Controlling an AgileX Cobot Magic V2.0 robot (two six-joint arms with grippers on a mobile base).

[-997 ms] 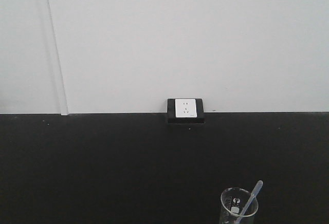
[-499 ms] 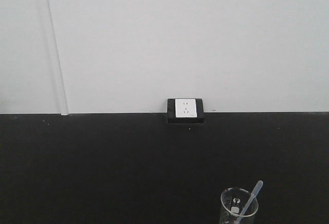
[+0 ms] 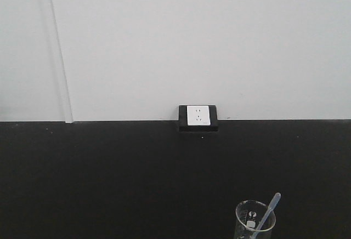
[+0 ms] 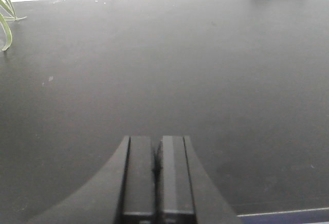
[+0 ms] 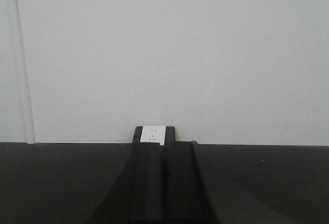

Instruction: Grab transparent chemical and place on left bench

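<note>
I'm seeing the left gripper (image 4: 157,144) hanging over the black countertop (image 4: 205,70), fingers pressed together on nothing, with a plant leaf (image 4: 5,23) poking in at far left. In the front view I'm reading a white wall (image 3: 164,41), a wall socket (image 3: 198,115) mid-frame, then the transparent chemical (image 3: 254,222) low right, standing upright (its base is cut off), its pipette (image 3: 269,210) leaning up to the right. The right gripper (image 5: 164,149) is rising, pinched closed and empty, facing the socket.

The wall socket (image 3: 198,115) sits where the white wall (image 3: 192,41) meets the black countertop (image 3: 109,178). The transparent chemical (image 3: 254,223) stands in front of the socket, to its right.
</note>
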